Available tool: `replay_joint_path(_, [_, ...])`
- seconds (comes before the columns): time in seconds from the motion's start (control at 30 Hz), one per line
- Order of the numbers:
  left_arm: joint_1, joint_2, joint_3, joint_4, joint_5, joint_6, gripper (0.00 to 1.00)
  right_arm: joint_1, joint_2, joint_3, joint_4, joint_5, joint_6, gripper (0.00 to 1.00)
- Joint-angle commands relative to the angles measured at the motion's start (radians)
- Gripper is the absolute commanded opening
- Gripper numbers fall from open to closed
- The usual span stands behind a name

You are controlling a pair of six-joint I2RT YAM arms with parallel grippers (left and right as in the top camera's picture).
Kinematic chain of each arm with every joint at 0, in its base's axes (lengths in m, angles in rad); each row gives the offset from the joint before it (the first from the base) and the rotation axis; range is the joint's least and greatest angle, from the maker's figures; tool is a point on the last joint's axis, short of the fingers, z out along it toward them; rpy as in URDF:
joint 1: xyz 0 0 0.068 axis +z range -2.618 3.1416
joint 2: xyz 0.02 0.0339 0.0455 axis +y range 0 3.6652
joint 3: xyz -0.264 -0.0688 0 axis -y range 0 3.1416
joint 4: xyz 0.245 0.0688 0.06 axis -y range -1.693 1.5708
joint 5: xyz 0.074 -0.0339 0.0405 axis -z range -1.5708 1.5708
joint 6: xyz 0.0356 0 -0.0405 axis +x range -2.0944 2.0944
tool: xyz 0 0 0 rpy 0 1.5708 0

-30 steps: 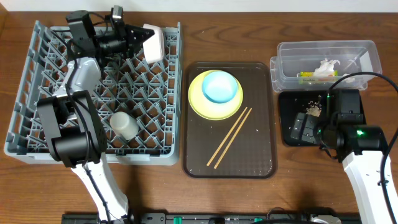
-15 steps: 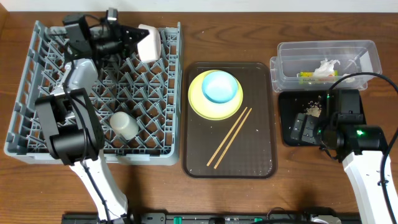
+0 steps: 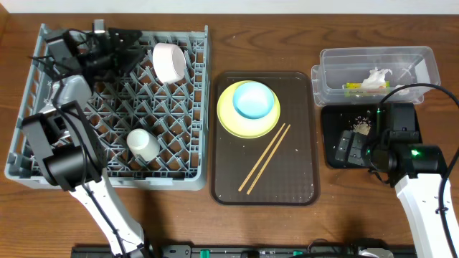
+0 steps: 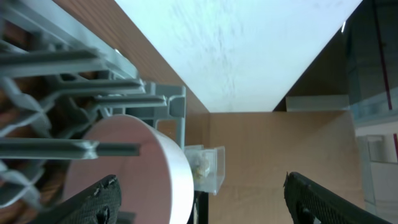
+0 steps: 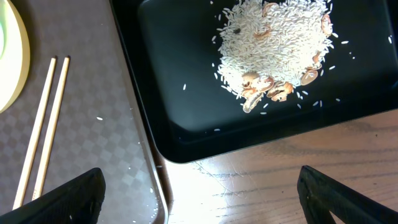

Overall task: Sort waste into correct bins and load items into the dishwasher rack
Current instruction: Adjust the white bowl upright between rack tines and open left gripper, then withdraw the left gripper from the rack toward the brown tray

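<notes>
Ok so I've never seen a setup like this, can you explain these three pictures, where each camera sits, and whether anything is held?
These are two robot arms at a wooden table, each ending in two-finger jaws. One picture looks down from above; the other two come from cameras on the wrists. The left arm reaches over the grey rack, where a white bowl lies on its side and a white cup sits. The brown tray carries a yellow plate, a blue bowl on it, and chopsticks. The right arm hovers over a black tray of rice, beside a clear tub with tissue. Both jaws stand open, holding nothing.
</notes>
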Motion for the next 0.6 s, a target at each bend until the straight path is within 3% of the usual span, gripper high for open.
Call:
replay_joint_path(0.0, [0.024,-0.003,0.0,0.001,0.026,0.019,0.86,-0.015,-0.001,0.005,-0.003,0.003,0.009,0.96])
replay_joint_path(0.23, [0.045,-0.048,0.0,0.001,0.014,0.082,0.88,-0.015,-0.001,0.005,-0.004,0.003,0.008,0.97])
replay_joint_path(0.27, [0.045,-0.055,0.0,0.001,0.009,0.082,0.93,-0.015,-0.001,0.005,-0.004,0.003,0.008,0.97])
replay_joint_path(0.57, [0.045,-0.126,0.0,-0.008,-0.039,0.084,0.93,-0.015,-0.001,0.005,-0.005,0.003,0.009,0.97])
